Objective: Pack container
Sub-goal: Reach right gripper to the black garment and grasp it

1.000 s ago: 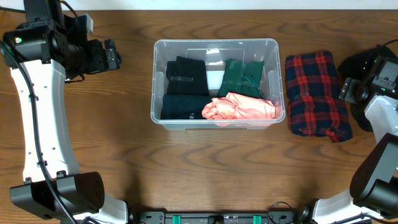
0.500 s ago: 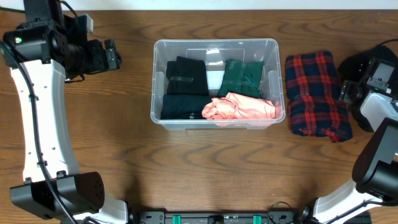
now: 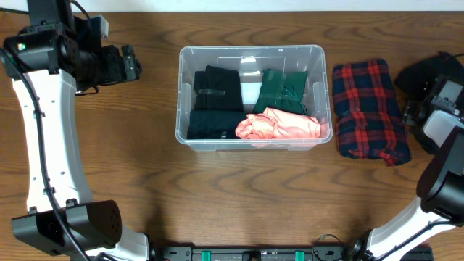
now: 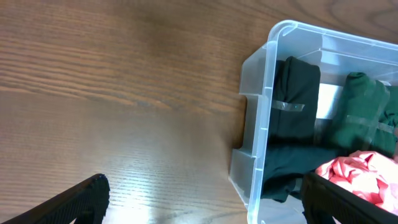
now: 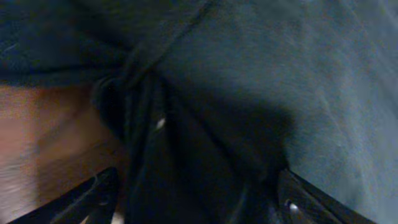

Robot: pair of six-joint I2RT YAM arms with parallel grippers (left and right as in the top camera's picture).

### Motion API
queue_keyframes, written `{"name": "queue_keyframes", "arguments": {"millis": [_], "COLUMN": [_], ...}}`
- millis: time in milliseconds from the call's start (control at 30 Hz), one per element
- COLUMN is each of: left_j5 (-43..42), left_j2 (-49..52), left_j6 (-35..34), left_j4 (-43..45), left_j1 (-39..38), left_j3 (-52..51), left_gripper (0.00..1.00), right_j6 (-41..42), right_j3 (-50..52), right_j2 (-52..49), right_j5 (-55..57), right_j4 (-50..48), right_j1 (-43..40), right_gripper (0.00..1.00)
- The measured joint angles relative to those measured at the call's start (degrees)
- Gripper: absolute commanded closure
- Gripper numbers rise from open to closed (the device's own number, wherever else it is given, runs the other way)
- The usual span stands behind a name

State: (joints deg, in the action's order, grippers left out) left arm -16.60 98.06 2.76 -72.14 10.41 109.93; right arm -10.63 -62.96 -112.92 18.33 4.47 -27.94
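Right gripper (image 5: 198, 190) hangs with its fingers spread wide, low over a dark cloth (image 5: 261, 74) that fills its wrist view; a fold of that cloth lies between the fingers, and nothing is pinched yet. Beneath it runs the wooden table (image 3: 145, 181). Off to this gripper's left, with one garment lying between, stands the container (image 3: 251, 52), a clear bin whose long axis runs left to right, so it points roughly along the line from the gripper to the bin and presents a short end wall towards it. Just beside the gripper on its left, between it and that end wall, a folded plaid cloth (image 3: 371, 109) lies flat with its long side running front to back. Inside the bin, farthest from the gripper, are folded black garments (image 3: 216, 101); nearer to it sit a pink garment (image 3: 279, 125) at the front and a green one (image 3: 283, 90) behind. Judging by this, packing is partly done, and the two loose cloths both lie on the right arm's side. The left gripper (image 4: 205, 196), also spread and holding nothing, hovers well apart beyond the bin's far end, so the right arm is plainly the nearer one for either cloth, with a leftward carry.
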Motion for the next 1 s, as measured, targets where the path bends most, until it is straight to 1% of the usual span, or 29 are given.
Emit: {"name": "queue_keyframes", "arguments": {"millis": [67,100,167,200,233,267,300,333,533,700,867,1000], "left_j5": [0.0,0.0,0.0,0.0,0.0,0.0,0.0,0.0,0.0,0.0,0.0,0.0], "left_j2": [0.0,0.0,0.0,0.0,0.0,0.0,0.0,0.0,0.0,0.0,0.0,0.0], "left_j6": [0.0,0.0,0.0,0.0,0.0,0.0,0.0,0.0,0.0,0.0,0.0,0.0], "left_j4": [0.13,0.15,0.22,0.24,0.28,0.37,0.42,0.44,0.57,0.57,0.57,0.57], "left_j1": [0.0,0.0,0.0,0.0,0.0,0.0,0.0,0.0,0.0,0.0,0.0,0.0], "left_j3": [0.0,0.0,0.0,0.0,0.0,0.0,0.0,0.0,0.0,0.0,0.0,0.0], "left_gripper": [0.02,0.02,0.02,0.02,0.02,0.02,0.02,0.02,0.02,0.02,0.02,0.02], "right_j6": [-0.24,-0.22,-0.37,-0.46,-0.66,-0.76,-0.5,-0.7,-0.59,0.13,0.87,1.16], "right_j3": [0.0,0.0,0.0,0.0,0.0,0.0,0.0,0.0,-0.26,-0.44,-0.59,-0.59], "right_j2": [-0.09,-0.11,-0.13,-0.15,-0.15,-0.17,-0.22,-0.24,-0.26,-0.26,0.74,3.5], "right_j5": [0.37,0.63,1.2,1.31,1.66,1.81,2.1,2.51,3.85,5.4,6.12,5.68], "right_j4": [-0.52,-0.68,-0.72,-0.66,-0.57,-0.44,-0.24,-0.09,0.81,2.78,5.33,8.11], "right_j1": [-0.94,-1.4,-2.34,-2.67,-2.84,-2.93,-2.93,-2.93,-2.38,-0.28,4.2,8.68], "right_gripper": [0.29,0.33,0.46,0.57,0.71,0.82,0.97,0.99,0.99,0.99,0.99,0.99]}}
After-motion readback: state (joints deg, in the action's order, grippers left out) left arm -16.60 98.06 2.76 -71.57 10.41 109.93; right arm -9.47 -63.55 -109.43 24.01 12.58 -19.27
